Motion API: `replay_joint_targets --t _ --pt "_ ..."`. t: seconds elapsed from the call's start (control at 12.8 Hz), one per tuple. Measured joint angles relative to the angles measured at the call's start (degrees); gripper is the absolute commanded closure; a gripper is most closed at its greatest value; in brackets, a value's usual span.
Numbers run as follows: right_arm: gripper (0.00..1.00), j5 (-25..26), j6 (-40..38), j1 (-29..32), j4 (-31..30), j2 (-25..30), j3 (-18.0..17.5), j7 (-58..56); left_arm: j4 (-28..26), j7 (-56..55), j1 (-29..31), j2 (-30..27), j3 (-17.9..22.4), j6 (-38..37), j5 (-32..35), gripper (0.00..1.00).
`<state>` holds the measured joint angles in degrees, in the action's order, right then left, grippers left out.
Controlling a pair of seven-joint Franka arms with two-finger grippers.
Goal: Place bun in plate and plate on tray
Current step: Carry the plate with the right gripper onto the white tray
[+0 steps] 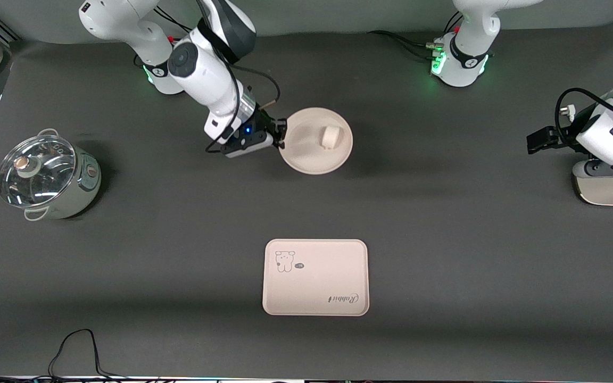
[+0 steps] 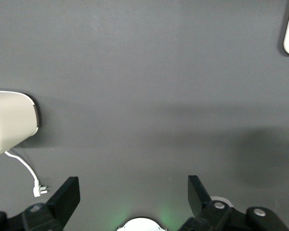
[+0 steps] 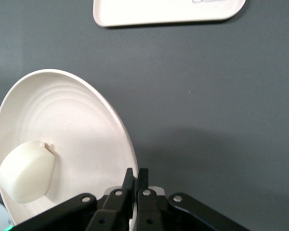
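Dark matte tabletop: small white bun sits in the round cream plate, right gripper pinching its rim, cream rectangular tray near the front edge unfilled, left gripper spread, waiting.

Tray lettering: the tray, lying near the table edge closest to the front camera, carries the cursive word "Rabbit" in one corner, seen upside down in the front view.
Tray speech bubble: a small dark oval beside a cartoon animal drawing holds tiny writing, too small to read.
Other readable text: none anywhere else.
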<state>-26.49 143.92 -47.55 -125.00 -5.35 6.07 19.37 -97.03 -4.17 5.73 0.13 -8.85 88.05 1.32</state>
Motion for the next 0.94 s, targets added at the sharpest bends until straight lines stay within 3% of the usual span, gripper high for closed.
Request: replay_joint_targets --t 0.23,0.62,0.94 --pt "1.0 0.0 -1.65 3.26 11.28 -9.29 0.11 -0.23 -0.01 0.0 0.0 0.0 0.06 0.08 0.0 0.0" --pt "1.0 0.0 -11.62 10.94 38.09 -26.6 0.2 -0.76 0.0 0.01 0.0 0.0 0.29 0.18 0.0 0.0" --pt "1.0 -0.58 -15.77 15.56 55.71 -39.0 0.03 -0.77 -0.01 0.02 0.0 0.0 0.32 0.19 0.0 0.0"
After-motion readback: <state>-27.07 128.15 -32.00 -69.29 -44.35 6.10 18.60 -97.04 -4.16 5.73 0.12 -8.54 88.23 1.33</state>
